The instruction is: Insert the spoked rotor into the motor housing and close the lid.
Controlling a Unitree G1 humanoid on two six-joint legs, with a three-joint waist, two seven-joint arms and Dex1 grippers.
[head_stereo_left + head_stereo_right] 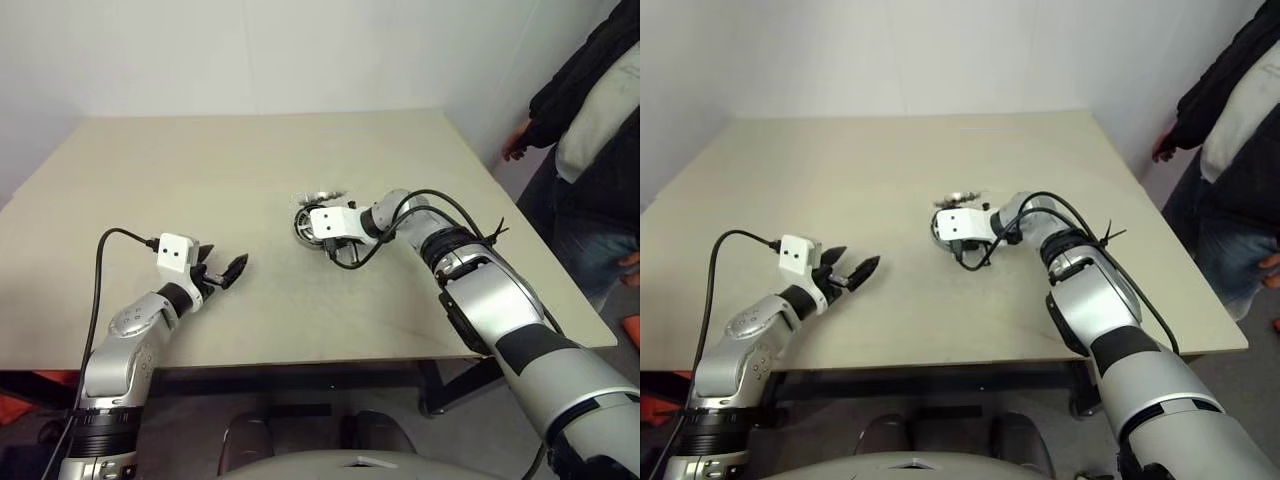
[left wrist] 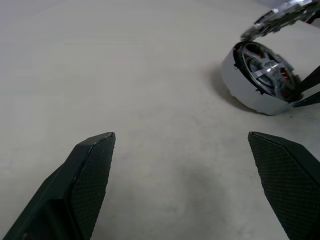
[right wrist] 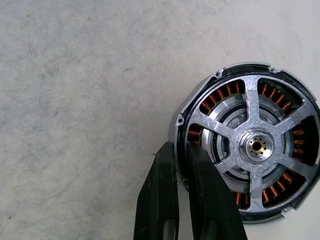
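The motor housing (image 3: 186, 106) is a round metal cup with copper coils inside, and it sits tilted near the table's middle (image 1: 302, 229). The shiny spoked rotor (image 3: 257, 145) lies inside it, hub centred. My right gripper (image 3: 181, 145) is shut on the housing's rim, one finger outside the wall and one over the coils. The lid (image 2: 280, 17), a silvery ribbed disc, lies just behind the housing (image 1: 322, 195). My left gripper (image 1: 222, 267) hovers open at the table's near left, well apart from the housing, with nothing between its fingers.
A person in dark clothes (image 1: 600, 130) stands at the table's right edge, one hand near the corner. The beige table (image 1: 200, 170) stretches wide to the left and behind. A black cable (image 1: 100, 270) loops off my left wrist.
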